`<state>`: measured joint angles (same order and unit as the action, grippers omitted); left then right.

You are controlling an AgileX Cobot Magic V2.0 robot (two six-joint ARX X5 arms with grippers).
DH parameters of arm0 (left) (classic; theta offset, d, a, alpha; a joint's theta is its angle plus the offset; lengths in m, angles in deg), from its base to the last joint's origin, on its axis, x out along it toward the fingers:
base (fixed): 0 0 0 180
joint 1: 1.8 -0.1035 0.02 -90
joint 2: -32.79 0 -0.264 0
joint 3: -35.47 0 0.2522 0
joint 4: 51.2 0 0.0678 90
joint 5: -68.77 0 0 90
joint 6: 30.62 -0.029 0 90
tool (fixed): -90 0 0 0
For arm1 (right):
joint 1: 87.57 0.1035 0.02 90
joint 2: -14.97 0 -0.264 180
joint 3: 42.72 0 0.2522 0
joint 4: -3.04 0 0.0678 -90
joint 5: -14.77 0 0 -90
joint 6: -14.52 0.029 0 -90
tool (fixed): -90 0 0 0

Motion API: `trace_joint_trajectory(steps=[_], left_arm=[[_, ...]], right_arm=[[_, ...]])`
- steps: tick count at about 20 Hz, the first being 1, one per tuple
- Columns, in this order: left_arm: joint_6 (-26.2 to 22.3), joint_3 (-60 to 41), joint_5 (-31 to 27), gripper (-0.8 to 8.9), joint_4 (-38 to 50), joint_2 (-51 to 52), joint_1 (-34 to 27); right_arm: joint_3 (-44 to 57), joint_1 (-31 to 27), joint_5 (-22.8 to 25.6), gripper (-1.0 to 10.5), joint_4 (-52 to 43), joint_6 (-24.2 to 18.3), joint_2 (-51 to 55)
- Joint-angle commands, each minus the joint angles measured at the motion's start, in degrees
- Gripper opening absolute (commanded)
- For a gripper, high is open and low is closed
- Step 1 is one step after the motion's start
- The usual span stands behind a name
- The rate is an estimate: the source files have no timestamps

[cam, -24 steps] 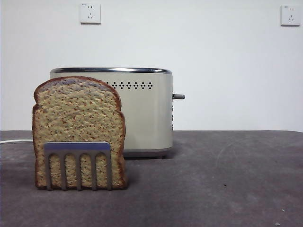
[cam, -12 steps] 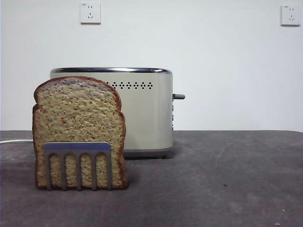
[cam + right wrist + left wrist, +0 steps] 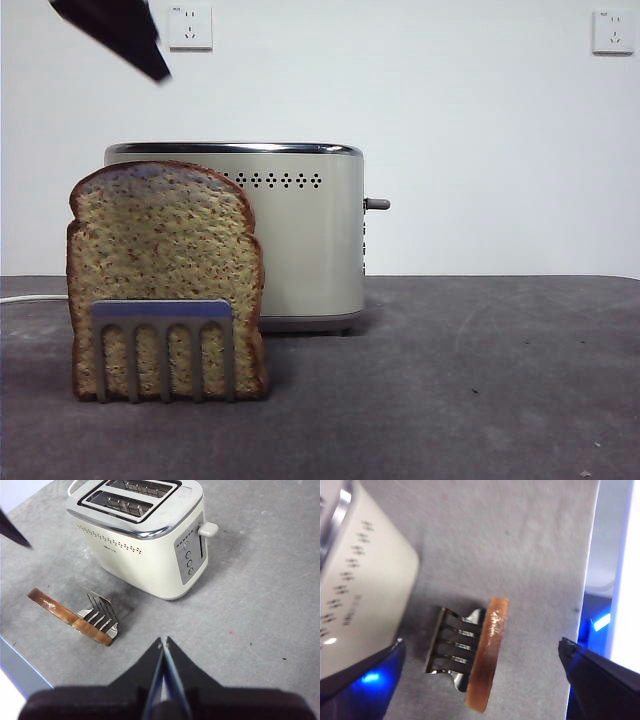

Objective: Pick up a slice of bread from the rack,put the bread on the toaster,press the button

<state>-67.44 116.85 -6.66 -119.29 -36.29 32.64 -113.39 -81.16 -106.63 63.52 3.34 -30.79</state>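
**Bread slice seated in rack; left tool open above it, right tool closed and clear**

Nearest the front camera, the small shiny metal toast rack (image 3: 165, 349) stands on the dark grey counter (image 3: 450, 380). Its upright prongs and flat top bar cover the lower part of the large tan wholegrain slice of bread (image 3: 165, 265), which stands upright on edge in the rack, dark crust around a domed top.

Just behind the slice stands the big boxy cream-beige toaster (image 3: 300, 235), chrome-rimmed, both top slots empty in the right wrist view. The small stubby lever knob (image 3: 377, 204) projects from its narrow side.

The left tool (image 3: 480, 680) hangs above rack and slice, jaws spread wide, gripping nothing; its dark tip shows at the front view's top left corner.

The right tool (image 3: 164, 642) is held high over bare counter, well apart from the toaster, jaws pressed together and empty.

On the far white wall are two sockets (image 3: 190, 27).
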Motion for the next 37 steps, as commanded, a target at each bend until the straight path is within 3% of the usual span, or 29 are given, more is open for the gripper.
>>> trace_joint_trajectory(steps=[1,6,9,12,14,26,32,37], left_arm=[[-3.04,0.04,-2.27,5.92,-0.28,-3.67,1.88],[-5.46,0.04,-5.51,5.75,-0.59,-11.34,2.99],[-5.70,0.04,-5.62,3.58,-0.37,-12.92,2.99],[-5.70,0.04,-5.60,0.73,-0.11,-12.87,2.99],[-5.70,0.04,-5.55,-0.03,-0.04,-12.87,2.99],[-5.68,3.23,-5.38,-0.07,-1.68,-12.79,2.99],[-5.68,16.98,-5.95,-0.07,-10.67,-12.79,2.99],[-8.13,31.91,-14.38,-0.07,-12.11,-12.79,2.99]], right_arm=[[-0.17,0.11,-0.20,-0.1,-0.11,-0.33,0.00],[-0.17,0.11,-0.20,-0.1,-0.11,-0.46,0.00],[-0.17,0.11,-0.20,-0.1,-0.11,-0.48,0.00],[-0.17,0.11,-0.20,-0.1,-0.11,-0.48,0.00],[-0.17,0.11,-0.20,-0.1,-0.11,-0.48,0.00],[-0.17,0.11,-0.20,-0.1,-0.11,-0.48,0.00],[-0.17,0.11,-0.20,-0.1,-0.11,-0.48,-1.01],[-0.15,0.11,-0.20,-0.1,-0.09,-0.48,-2.32]])
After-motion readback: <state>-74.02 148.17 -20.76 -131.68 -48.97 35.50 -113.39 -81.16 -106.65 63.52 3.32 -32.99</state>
